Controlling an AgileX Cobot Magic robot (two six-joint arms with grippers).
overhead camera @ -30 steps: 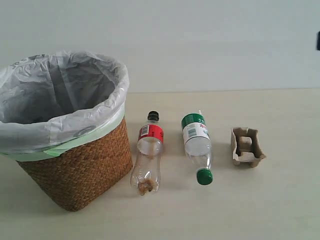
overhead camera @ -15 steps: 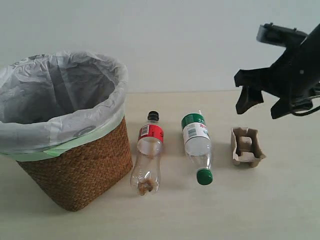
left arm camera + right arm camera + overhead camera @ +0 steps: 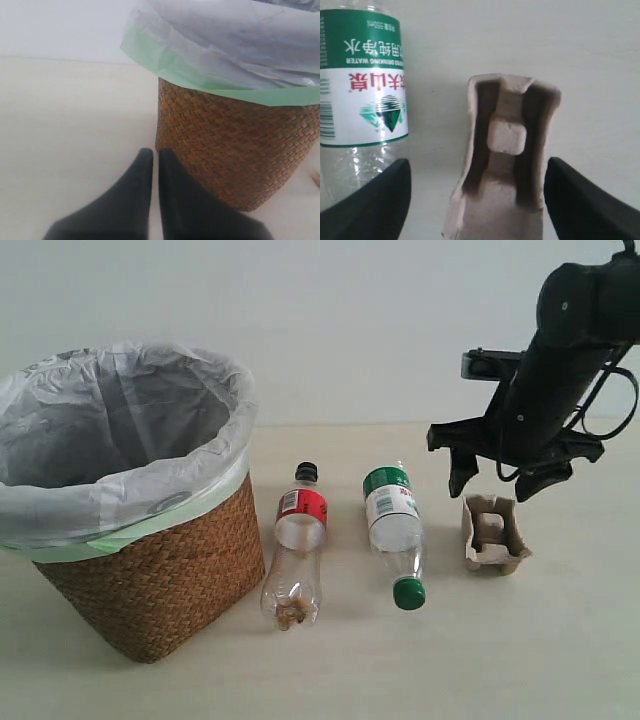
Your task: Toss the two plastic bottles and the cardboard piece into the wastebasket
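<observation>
At the left of the pale tabletop (image 3: 560, 640), upright as before, a large brown woven wicker wastebasket (image 3: 160, 580) lined with a translucent white bag (image 3: 120, 440) edged pale green. Next in size, the black right arm (image 3: 560, 350): sits lower and further inward than half a second ago, with the right gripper (image 3: 493, 490) spread wide and holding nothing. Right of the basket, lying flat and unmoved, two clear plastic bottles: the red-labelled bottle (image 3: 297, 540) with black cap just beside the wicker, the green-capped bottle (image 3: 393, 530) with white-and-green label further right. Farthest right, unshifted, the small grey-beige moulded pulp cardboard piece (image 3: 492, 532), hollows up, just below the spread fingers. Last, the left gripper (image 3: 151, 155), pressed together, well above the table beside the basket.
</observation>
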